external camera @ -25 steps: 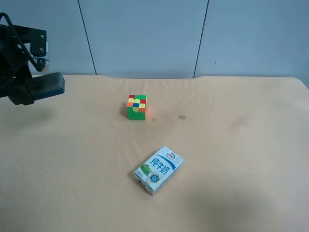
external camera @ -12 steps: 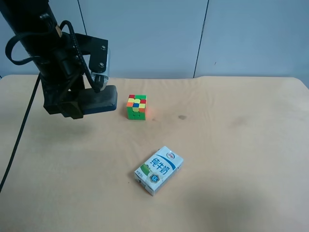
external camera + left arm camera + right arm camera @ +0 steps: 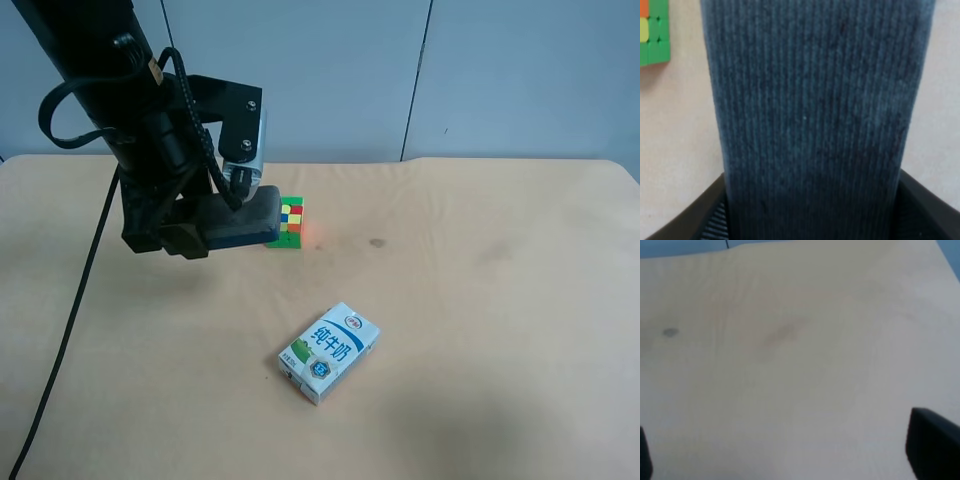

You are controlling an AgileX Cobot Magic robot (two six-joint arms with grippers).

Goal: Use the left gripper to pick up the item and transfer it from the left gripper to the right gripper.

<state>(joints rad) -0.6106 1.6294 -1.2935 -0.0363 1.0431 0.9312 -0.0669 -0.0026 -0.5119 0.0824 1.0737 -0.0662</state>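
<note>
Beige and cloth-smooth, the table (image 3: 500, 350) fills the view, with a small dark spot near its middle. The bulky black left arm (image 3: 110, 90), with loose cables trailing, has swung in from the exterior high view's left. Half a second ago it stood further out, and a second ago it was only just at the edge.

The left pincer (image 3: 183, 234) is clamped on one end of the item (image 3: 240, 220), carrying it above the table. The item's long axis lies roughly level across the view. Its free rounded end points toward the view's right and is tipped up slightly. That end now overlaps the near side of the puzzle cube (image 3: 292, 225), where before it stopped short of it.

From the left wrist, the item (image 3: 810, 100) runs straight out from the jaws. It is a dark blue-grey slab with fine ribbing like corduroy, and the cube's green corner (image 3: 654, 45) shows beside it.

The milk carton (image 3: 329, 352) lies flat and skewed, white, blue and green, well apart from the cube. Neither the carton nor the cube has budged.

The right pincer (image 3: 787, 452) has its jaws spread wide, with one black fingertip (image 3: 932, 445) at each edge of the view and only bare table between them.
</note>
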